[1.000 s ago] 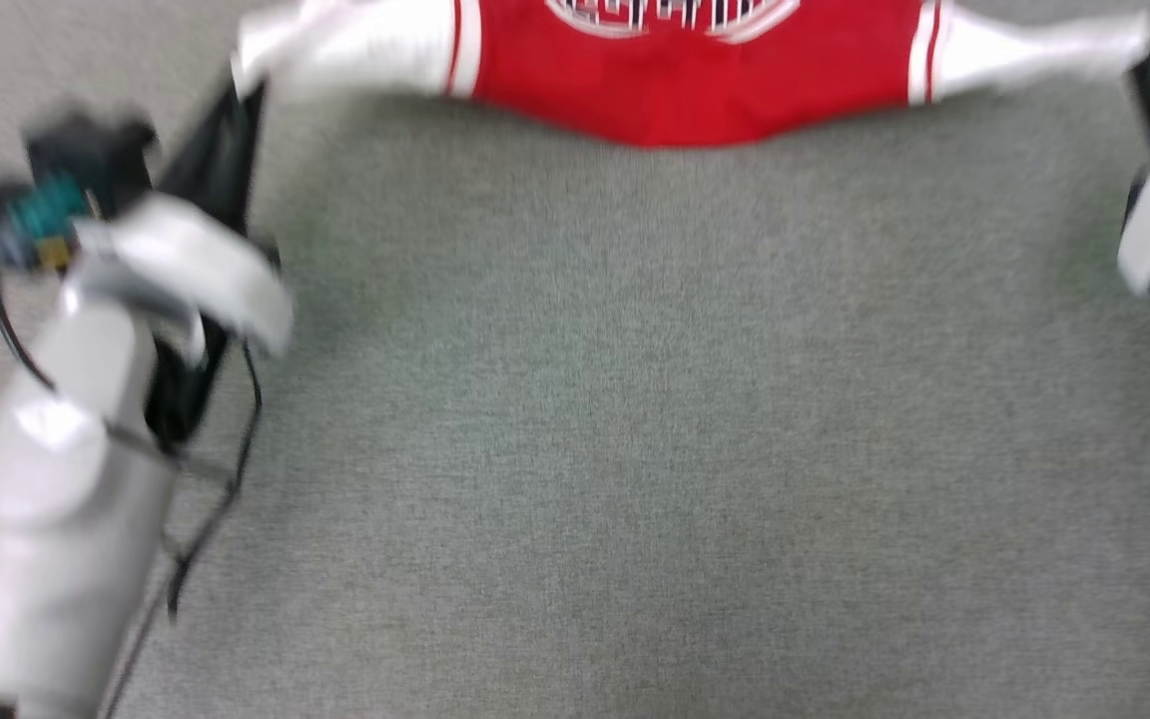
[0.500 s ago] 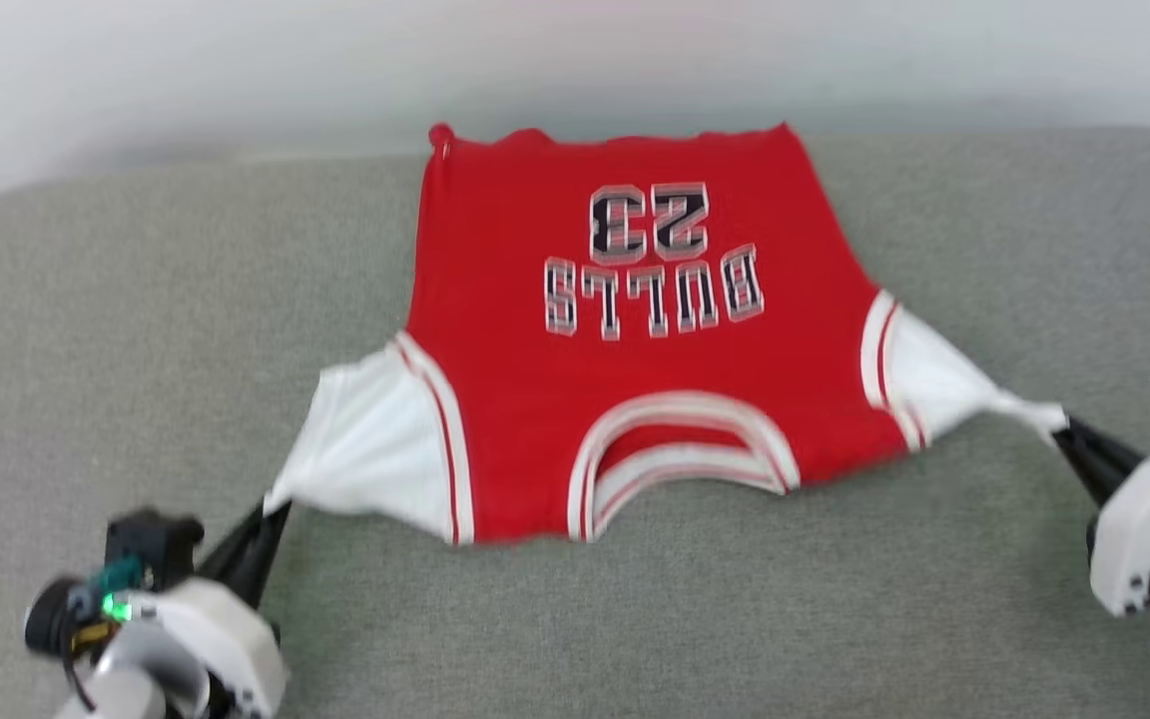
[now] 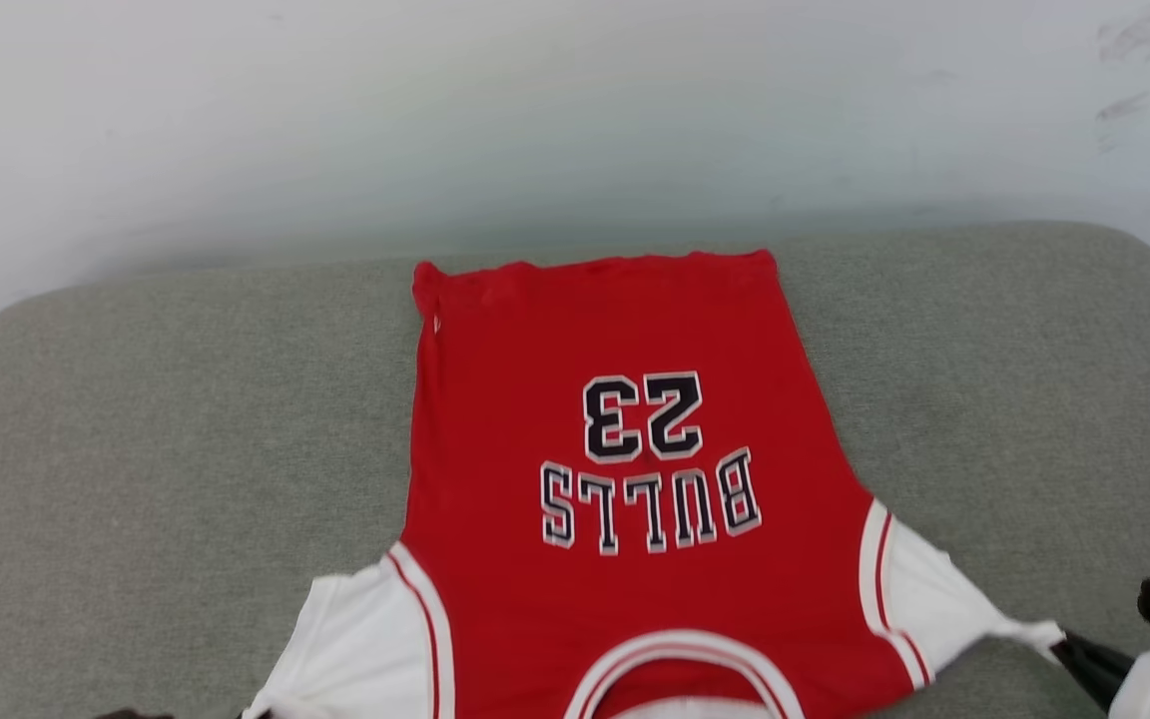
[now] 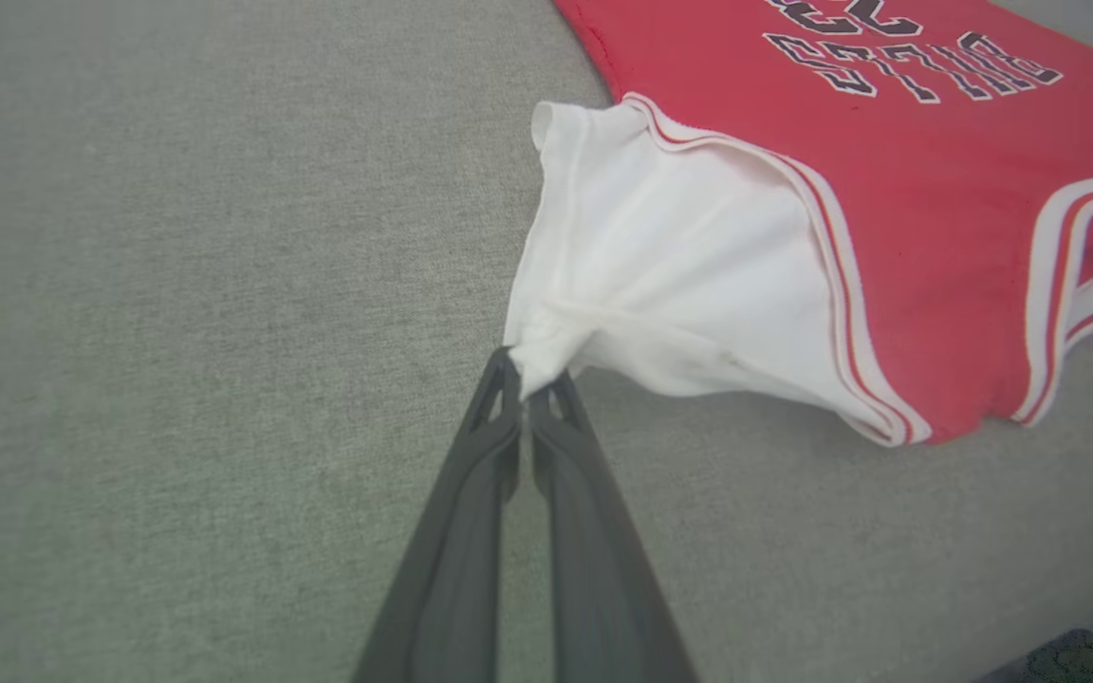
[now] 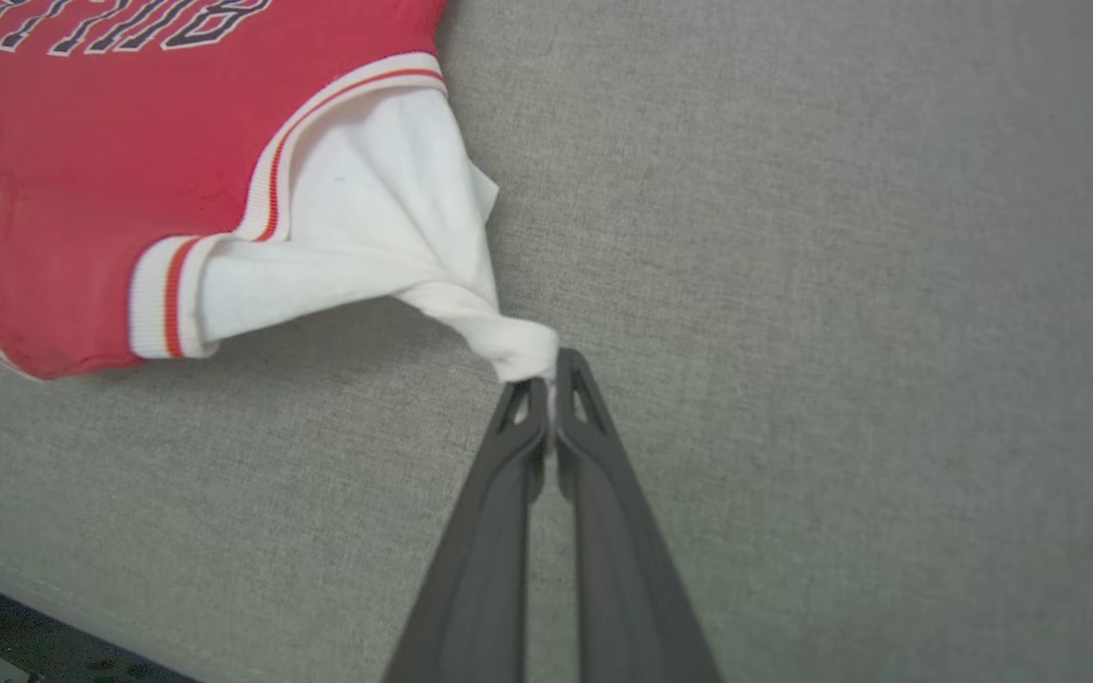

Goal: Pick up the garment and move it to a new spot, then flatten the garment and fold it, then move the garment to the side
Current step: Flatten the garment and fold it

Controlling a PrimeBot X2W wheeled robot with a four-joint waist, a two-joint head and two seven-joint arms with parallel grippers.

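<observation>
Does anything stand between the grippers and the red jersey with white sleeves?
Nothing visible does. The left gripper is shut on one white sleeve of the bright red fabric jersey, and the right gripper is shut on the other.

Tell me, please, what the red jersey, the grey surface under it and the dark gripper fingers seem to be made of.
The jersey: soft matte knit fabric, probably polyester or cotton; it bunches into folds where it is pinched. The grey surface: woven upholstery cloth, matte, with a fine speckled weave. The fingers: probably dark matte plastic, smooth, with cut-out tips.
</observation>
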